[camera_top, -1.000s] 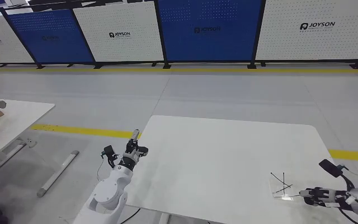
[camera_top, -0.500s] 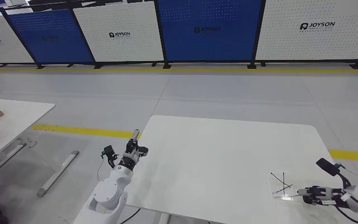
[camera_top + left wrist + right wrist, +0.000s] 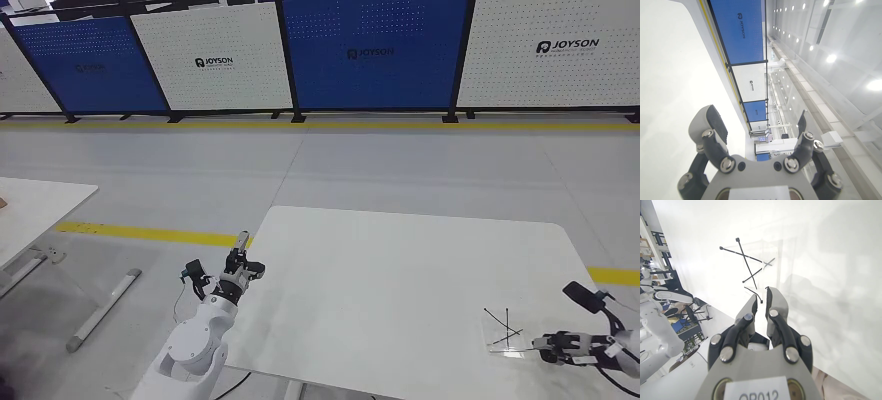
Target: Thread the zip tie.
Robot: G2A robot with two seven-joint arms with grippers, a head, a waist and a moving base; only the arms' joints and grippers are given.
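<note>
Compared with a second ago, my right gripper is sitting slightly closer to the zip ties, and the wrist behind it is shifting the same way. My left gripper is holding the same spot at the table's left edge, raised and pointing away from me. The ties aren't moving.

Right fingers are standing a narrow gap apart and aren't pinching anything. Left fingers are spread wide with nothing between them.

Three black zip ties are lying crossed near the table's right front corner, just ahead of my right fingertips. A short tie is curving in closer, its head showing in the gap between my right fingers. It appears to be lying on the table, but I can't tell for sure.

The clear sheet by the ties is showing only faint edges, so I can't tell whether it's flat or boxed, or how much of the ties it's carrying. From the top view my right arm is getting cut off at the corner.
</note>
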